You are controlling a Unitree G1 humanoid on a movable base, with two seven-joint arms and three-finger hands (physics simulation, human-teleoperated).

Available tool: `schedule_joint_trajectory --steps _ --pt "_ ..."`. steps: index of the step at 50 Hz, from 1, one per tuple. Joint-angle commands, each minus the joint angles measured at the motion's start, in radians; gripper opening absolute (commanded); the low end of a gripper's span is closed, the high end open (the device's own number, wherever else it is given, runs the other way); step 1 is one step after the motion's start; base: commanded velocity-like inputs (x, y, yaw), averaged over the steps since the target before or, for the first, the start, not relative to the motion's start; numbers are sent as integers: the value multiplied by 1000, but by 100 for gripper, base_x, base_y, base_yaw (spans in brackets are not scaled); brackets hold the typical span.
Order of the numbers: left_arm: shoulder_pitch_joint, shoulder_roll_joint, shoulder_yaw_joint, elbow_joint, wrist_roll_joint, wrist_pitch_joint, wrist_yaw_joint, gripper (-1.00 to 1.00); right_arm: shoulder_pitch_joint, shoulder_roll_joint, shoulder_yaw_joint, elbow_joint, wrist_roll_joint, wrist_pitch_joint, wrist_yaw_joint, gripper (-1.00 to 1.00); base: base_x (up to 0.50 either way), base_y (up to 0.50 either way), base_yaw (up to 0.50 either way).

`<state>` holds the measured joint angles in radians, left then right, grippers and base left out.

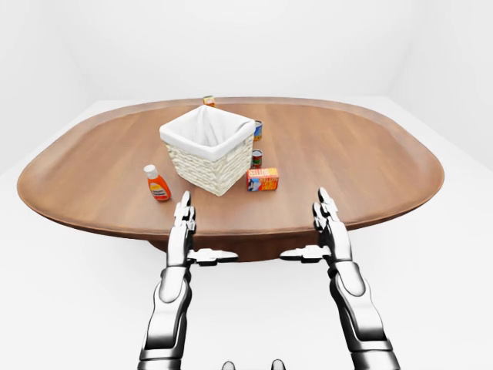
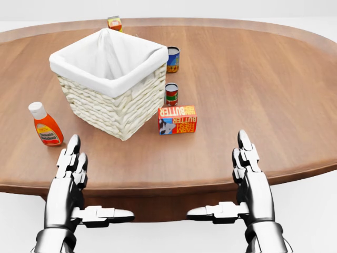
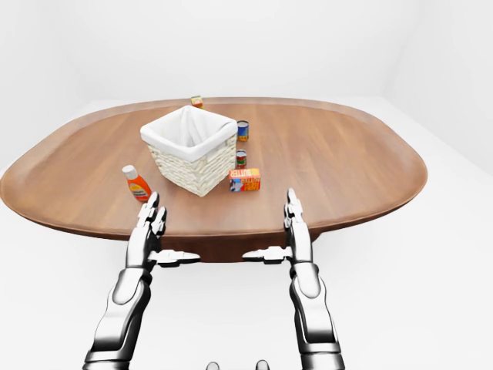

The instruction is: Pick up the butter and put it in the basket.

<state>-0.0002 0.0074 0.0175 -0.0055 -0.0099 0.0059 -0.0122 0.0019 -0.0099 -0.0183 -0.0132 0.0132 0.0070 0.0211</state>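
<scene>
Butter (image 2: 177,119) lies on the table (image 2: 274,89) just beside the basket (image 2: 108,81); both hands, left (image 2: 71,176) and right (image 2: 250,176), hang spread and empty; reach with the right, grip the long sides.

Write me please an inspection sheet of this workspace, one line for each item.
Surface: oval wooden table, on a white floor.
Job's things: butter box lies on the table, just right of the wicker basket in the head view; basket has a white liner.
Clutter: orange bottle left of basket; two cans above the butter; small box near the table's top edge.
Grippers: left hand and right hand open, holding nothing, at the table's bottom edge.
Cables: nothing seen.
Surroundings: plain white walls.
</scene>
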Motion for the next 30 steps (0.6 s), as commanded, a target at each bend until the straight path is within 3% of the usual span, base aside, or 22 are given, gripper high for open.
schedule_joint_trajectory --steps 1,3,5,6,18,30 --pt "-3 15 33 -37 -20 34 -14 100 10 -19 -34 -54 24 28 47 100 0 0 0" --pt "-9 15 38 -38 -20 41 -5 100 24 -19 -37 -101 42 66 61 100 0 0 0" --pt "-17 16 42 -74 -31 77 -1 100 31 -23 -37 -133 40 80 75 100 0 0 0" --pt "-19 17 45 -93 -36 81 1 100 31 -23 -39 -153 43 80 80 100 0 0 0" --pt "-74 45 85 -277 -77 81 -6 100 31 -44 -97 -314 71 80 152 100 0 0 0" --pt "-129 63 102 -334 -85 81 -20 100 -48 -51 -105 -350 89 80 143 100 0 0 0"
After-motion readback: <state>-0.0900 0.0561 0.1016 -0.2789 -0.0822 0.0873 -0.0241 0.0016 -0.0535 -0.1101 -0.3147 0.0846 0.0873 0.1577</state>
